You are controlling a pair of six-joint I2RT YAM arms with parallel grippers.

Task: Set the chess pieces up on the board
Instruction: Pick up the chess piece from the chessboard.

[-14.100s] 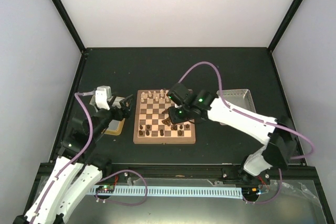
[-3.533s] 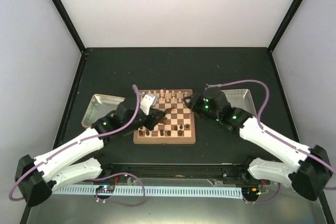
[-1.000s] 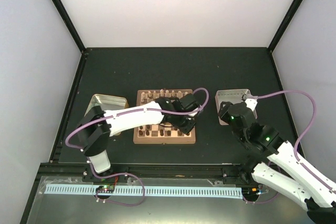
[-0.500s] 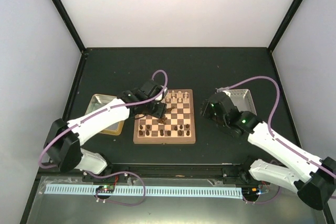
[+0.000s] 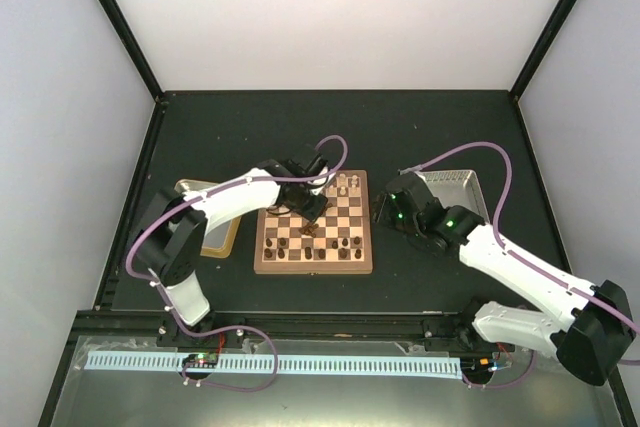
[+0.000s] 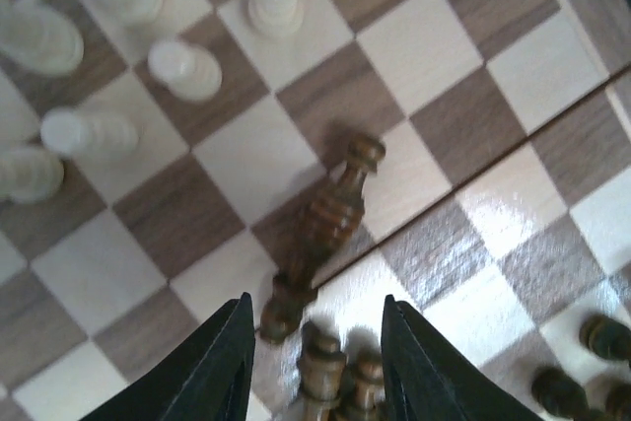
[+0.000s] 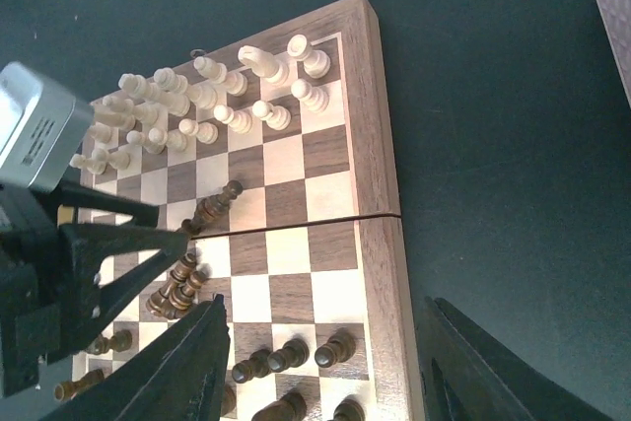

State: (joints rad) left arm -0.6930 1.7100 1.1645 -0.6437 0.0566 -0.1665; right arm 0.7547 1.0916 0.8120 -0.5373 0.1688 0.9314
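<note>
Left gripper (image 6: 315, 303) poised over a toppled dark brown turned wooden chess piece (image 6: 330, 216).
Its fingers stand partly apart, gripping nothing. The piece lies mid-board on the square checked wooden board (image 6: 444, 46). Right gripper (image 7: 320, 305) hovers wide and empty by the board's right edge.

- Worktop (image 5: 300, 127): flat, matte black, closed in by pale walls on three sides.
- Board (image 5: 313, 268): square, wooden, light and dark brown checks inside a tan border. Lies flat at mid-worktop.
- Tray (image 5: 222, 235): shallow metal, gold-rimmed. Lies just beside the board's left edge, partly covered from above.
- Box (image 5: 462, 187): grey, open-topped. Lies to the right of the board, apart from it.
</note>
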